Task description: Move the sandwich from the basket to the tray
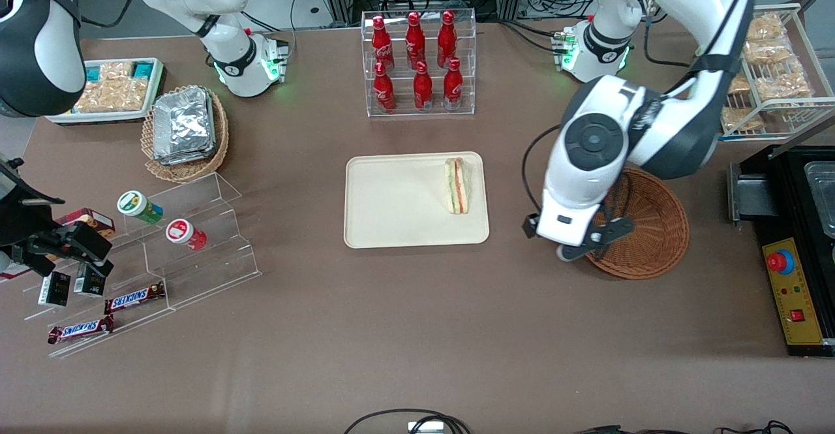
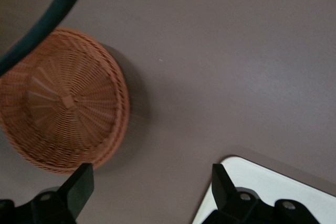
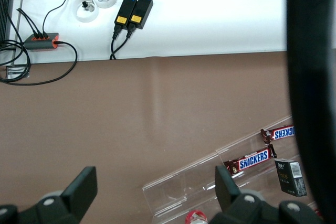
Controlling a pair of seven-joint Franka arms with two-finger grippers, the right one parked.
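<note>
1. The bench (image 1: 404,329) is a big brown matte top with stuff scattered all over it, and along the edge farthest from the front camera there's a tangle of cables and rack gear.
2. The sandwich (image 1: 458,185) is already lying on the cream tray (image 1: 391,205), tucked up against the tray's edge nearest the working arm's end, filling stripes facing up.
3. The reddish-brown basket (image 1: 652,225) sits on the bench toward the working arm's end, well apart from the tray, and it's got nothing in it in the wrist view (image 2: 63,100).
4. The jaws (image 2: 149,192) are spread wide open and gripping nothing. They hang over bare bench between basket and tray, with a corner of the tray (image 2: 273,184) just peeking in by one finger.
5. From the front, the arm's white wrist covers part of the basket's rim, so the jaws' head (image 1: 590,238) looks parked right at the basket's edge.
6. Farther from the camera than the tray there's a clear rack of red bottles (image 1: 419,62).
7. Toward the parked arm's end: a tan basket of foil packets (image 1: 184,127), clear stepped shelves (image 1: 189,238) with two little tubs, and Snickers bars (image 1: 134,298).
8. At the working arm's end, a wire rack of snack bags (image 1: 773,68) and a yellow control box (image 1: 792,297) with a red button.
</note>
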